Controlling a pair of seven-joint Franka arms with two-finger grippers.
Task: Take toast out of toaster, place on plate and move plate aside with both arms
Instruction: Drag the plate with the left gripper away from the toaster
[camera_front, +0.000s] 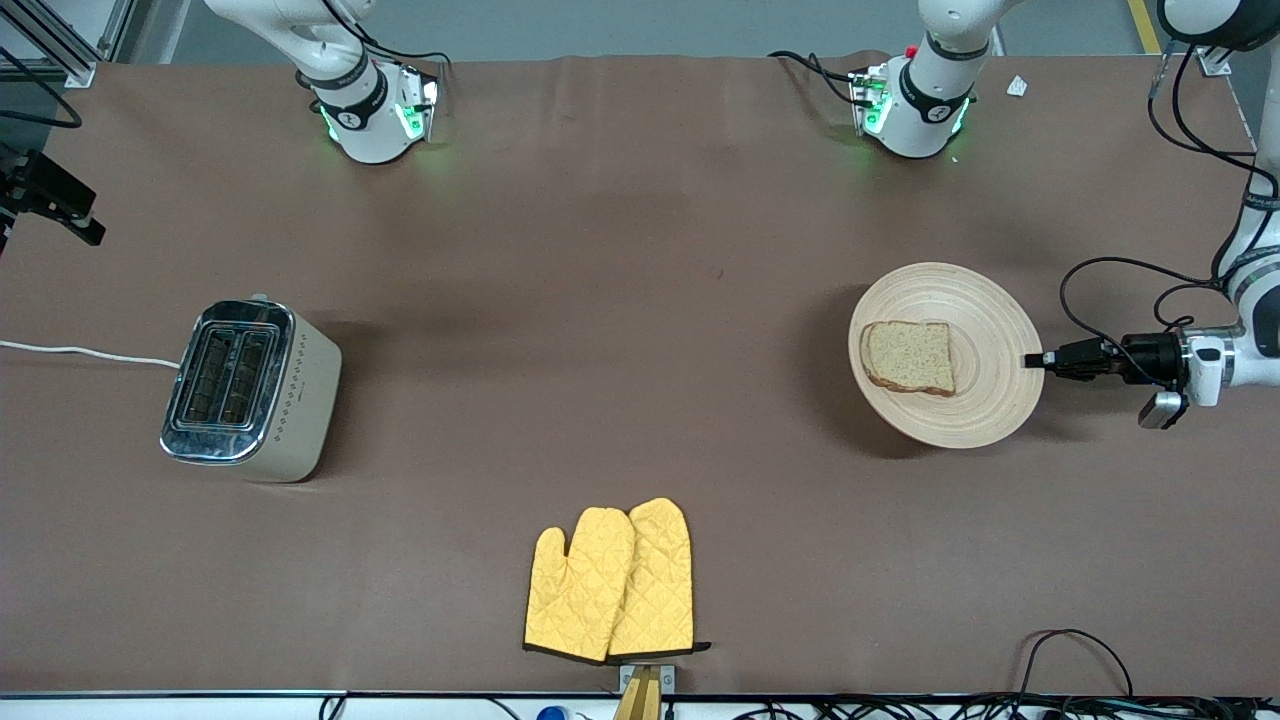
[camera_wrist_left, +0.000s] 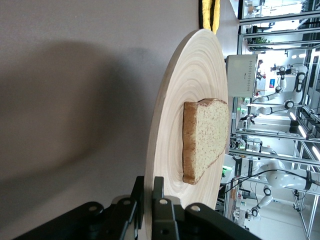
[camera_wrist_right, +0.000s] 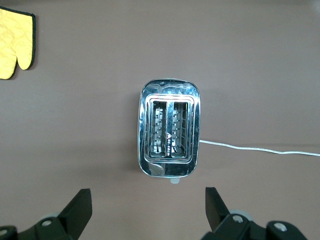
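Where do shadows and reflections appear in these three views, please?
Front view: the plate throws a dark shadow on the table to its lower left. Left wrist view: a broad soft shadow beside the plate. Right wrist view: the toaster has a shiny top that reflects light.

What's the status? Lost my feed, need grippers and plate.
Left gripper shut on plate rim, toast on it. Right gripper open above toaster. Nothing in the way.
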